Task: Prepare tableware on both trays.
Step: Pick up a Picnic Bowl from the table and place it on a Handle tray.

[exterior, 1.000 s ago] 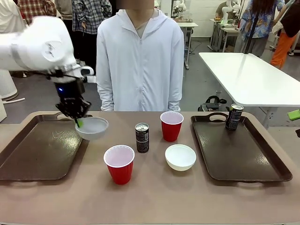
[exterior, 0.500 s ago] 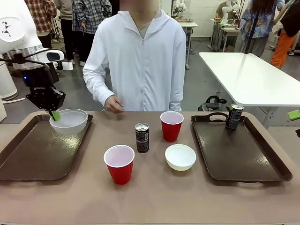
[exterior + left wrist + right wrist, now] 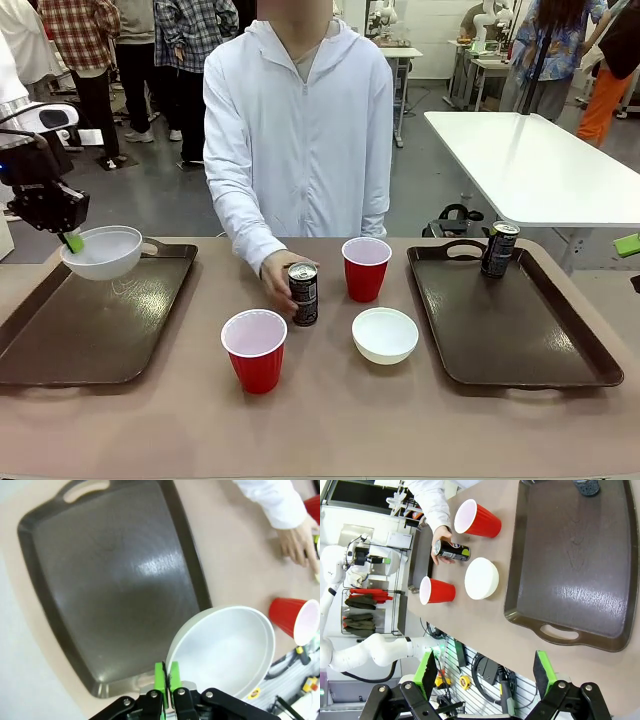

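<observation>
Tableware is partly placed: one black can [image 3: 499, 249] stands at the far edge of the right-hand tray [image 3: 530, 365], right of frame in the front view. Nothing rests on the floor of the left-hand tray [image 3: 95, 330].

At the left edge of that frame, the left gripper [image 3: 70, 238] has its jaws clamped on the rim of a white bowl [image 3: 103, 252], held over the tray's far end. The bowl's base is clear of the tray. The right gripper [image 3: 485, 672] has its jaws wide apart with nothing between them.

At centre frame, the table [image 3: 330, 430] carries a second bowl [image 3: 385, 334], a lower red cup [image 3: 255, 350], an upper red cup [image 3: 366, 267] and a second can [image 3: 303, 293], which a person's hand [image 3: 275, 280] grasps.

The step in hand appears to be setting the bowl on the left-hand tray. A one-edge pinch invites tilt, so keep it level and lower it slowly inside the raised rim. Release once the base sits flat, then lift straight up.
</observation>
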### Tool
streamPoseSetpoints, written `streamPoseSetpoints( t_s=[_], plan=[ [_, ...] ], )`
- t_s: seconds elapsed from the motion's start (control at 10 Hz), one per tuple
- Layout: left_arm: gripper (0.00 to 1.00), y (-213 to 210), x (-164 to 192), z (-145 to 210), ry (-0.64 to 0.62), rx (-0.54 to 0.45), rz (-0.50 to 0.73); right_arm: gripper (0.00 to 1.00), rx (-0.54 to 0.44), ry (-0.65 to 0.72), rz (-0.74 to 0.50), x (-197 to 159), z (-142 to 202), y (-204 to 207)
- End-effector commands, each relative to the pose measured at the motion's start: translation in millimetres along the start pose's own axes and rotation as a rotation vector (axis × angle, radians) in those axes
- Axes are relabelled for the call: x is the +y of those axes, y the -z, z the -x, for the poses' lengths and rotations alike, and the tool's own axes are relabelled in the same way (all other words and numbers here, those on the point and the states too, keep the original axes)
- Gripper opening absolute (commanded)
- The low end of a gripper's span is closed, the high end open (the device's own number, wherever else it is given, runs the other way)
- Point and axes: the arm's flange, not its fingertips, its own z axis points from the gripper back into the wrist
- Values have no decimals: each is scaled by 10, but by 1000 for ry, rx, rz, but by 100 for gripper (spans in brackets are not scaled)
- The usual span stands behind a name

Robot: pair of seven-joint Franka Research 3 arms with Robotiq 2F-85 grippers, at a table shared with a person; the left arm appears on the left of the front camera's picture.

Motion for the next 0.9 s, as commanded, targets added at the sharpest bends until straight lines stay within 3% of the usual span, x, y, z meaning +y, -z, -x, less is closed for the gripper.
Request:
streamPoseSetpoints(
  t_s=[0.0, 0.7, 0.8],
  plan=[
    [0, 25, -26, -60, 26, -28, -13, 100, -12, -11, -28, -10, -12, 11],
    [0, 0, 0, 0, 0, 0, 0, 100, -12, -11, -28, -10, -12, 11],
    [4, 4, -2, -20, 1, -4, -2, 100, -12, -11, -28, -10, -12, 11]
  ],
)
